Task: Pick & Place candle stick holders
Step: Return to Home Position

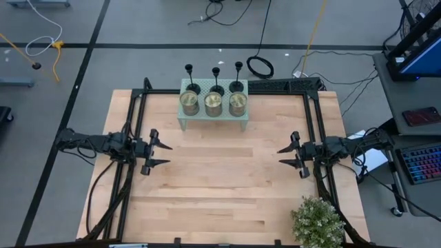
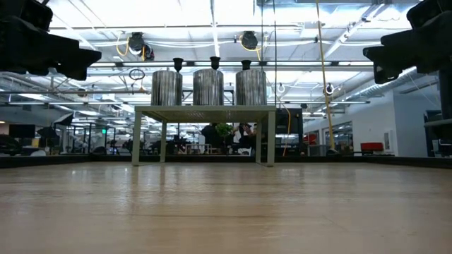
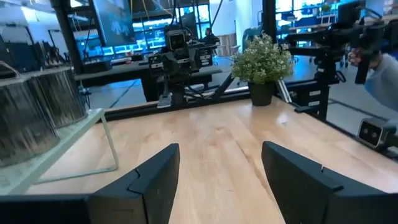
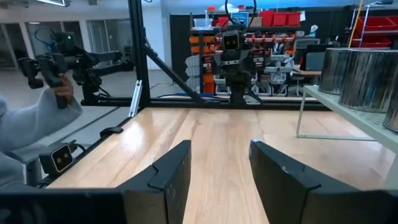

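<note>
Three matte-black candle stick holders (image 1: 216, 81) stand in a row on their disc bases along the far edge of a pale green raised stand (image 1: 213, 122) at the table's far middle; their cup tops show above the tins in the low view (image 2: 215, 63). My left gripper (image 1: 164, 153) is open and empty at the table's left. My right gripper (image 1: 284, 156) is open and empty at the table's right. Both are well short of the stand.
Three greenish-gold round tins (image 1: 213, 105) stand on the stand in front of the holders. A potted plant (image 1: 318, 223) sits at the near right corner. A person's sleeve and hand holding a controller show beyond the table (image 4: 37, 118). Bare wood (image 1: 220, 179) lies between the grippers.
</note>
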You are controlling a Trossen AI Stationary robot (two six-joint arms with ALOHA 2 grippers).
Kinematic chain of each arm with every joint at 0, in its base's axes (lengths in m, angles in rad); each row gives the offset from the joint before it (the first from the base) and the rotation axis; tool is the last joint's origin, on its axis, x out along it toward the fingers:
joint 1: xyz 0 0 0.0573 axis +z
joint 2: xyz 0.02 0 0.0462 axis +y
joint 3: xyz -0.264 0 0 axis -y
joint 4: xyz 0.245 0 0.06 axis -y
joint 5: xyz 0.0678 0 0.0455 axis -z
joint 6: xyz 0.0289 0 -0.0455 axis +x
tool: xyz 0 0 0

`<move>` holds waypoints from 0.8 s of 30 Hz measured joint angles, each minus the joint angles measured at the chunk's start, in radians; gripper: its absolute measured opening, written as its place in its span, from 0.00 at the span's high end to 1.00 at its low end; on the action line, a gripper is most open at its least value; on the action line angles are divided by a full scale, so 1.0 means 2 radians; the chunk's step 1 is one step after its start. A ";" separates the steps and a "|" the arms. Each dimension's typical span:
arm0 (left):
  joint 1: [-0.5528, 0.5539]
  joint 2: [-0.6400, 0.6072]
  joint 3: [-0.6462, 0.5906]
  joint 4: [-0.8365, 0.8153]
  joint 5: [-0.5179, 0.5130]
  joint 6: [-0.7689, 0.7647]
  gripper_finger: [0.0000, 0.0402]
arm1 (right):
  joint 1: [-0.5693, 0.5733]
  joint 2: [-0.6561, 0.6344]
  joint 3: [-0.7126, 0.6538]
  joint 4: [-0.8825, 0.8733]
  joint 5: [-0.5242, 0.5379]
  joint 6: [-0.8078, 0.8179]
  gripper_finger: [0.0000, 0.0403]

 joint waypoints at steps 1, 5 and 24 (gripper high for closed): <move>0.000 0.000 0.000 -0.001 0.000 -0.008 0.42 | 0.000 0.000 0.000 0.000 0.000 0.000 0.61; 0.000 0.000 0.000 -0.002 0.000 -0.026 0.42 | 0.000 0.000 0.000 0.000 0.000 0.000 0.61; 0.000 0.000 0.000 0.004 -0.001 -0.031 0.42 | 0.000 0.000 -0.001 0.001 0.000 0.000 0.61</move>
